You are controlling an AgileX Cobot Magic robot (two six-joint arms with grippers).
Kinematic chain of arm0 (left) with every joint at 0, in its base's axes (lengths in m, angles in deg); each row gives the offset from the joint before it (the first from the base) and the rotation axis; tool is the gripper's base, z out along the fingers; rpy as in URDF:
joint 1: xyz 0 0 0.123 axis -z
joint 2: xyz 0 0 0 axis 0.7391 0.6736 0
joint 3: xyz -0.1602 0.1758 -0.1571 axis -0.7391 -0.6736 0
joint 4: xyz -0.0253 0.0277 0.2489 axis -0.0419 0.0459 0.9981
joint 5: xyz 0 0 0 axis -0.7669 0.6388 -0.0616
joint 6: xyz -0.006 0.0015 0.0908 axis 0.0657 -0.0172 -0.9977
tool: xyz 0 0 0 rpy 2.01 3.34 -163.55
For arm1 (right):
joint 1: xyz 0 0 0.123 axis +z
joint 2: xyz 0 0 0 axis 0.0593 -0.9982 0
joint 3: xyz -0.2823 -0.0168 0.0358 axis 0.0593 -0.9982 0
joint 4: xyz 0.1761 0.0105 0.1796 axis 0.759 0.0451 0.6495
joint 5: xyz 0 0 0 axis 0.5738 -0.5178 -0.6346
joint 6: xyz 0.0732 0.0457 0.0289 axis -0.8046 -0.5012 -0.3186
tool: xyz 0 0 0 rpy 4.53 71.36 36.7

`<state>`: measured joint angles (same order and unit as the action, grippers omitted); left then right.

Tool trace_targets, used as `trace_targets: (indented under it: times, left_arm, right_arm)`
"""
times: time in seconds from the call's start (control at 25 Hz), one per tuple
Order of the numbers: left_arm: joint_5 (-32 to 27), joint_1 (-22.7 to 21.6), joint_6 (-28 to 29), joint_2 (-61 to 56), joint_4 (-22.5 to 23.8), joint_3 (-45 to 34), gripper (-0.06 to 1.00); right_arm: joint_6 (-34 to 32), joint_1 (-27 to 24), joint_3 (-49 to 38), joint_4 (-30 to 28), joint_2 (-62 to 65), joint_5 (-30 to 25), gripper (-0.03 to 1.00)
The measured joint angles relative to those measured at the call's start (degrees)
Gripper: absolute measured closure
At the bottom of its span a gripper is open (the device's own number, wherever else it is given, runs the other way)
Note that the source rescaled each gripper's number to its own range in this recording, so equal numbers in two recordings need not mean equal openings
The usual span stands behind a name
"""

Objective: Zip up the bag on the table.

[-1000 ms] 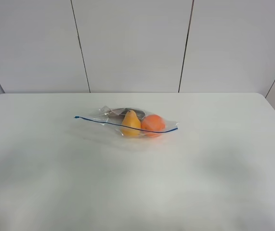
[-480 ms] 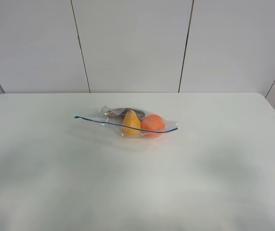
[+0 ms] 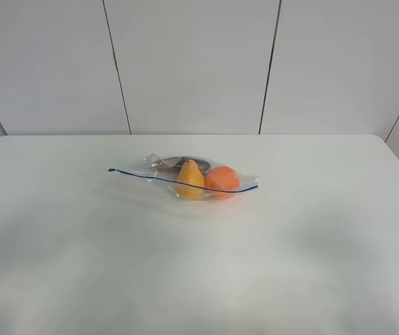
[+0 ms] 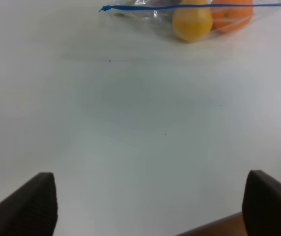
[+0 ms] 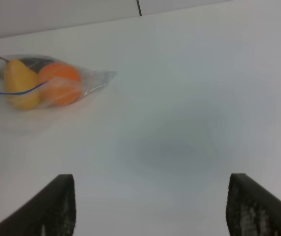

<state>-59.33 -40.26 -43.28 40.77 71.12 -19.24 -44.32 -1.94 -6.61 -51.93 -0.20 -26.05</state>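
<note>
The clear plastic bag lies in the middle of the white table, with a thin blue zip line along its near edge. A yellow pear, an orange fruit and a dark item show through it. The bag also shows in the left wrist view and in the right wrist view. My left gripper is open and empty, well short of the bag. My right gripper is open and empty, also apart from it. Neither gripper shows in the exterior high view.
A white panelled wall stands behind the table's far edge. The table's rounded far corners show at left and right.
</note>
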Motion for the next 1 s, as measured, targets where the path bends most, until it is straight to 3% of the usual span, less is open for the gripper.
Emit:
trace_targets:
  times: [1.0]
  left_arm:
    - [0.0, 0.0, 0.0, 0.0, 0.0, 0.0, 0.01]
  right_arm:
    - [0.0, 0.0, 0.0, 0.02, 0.0, 0.0, 0.23]
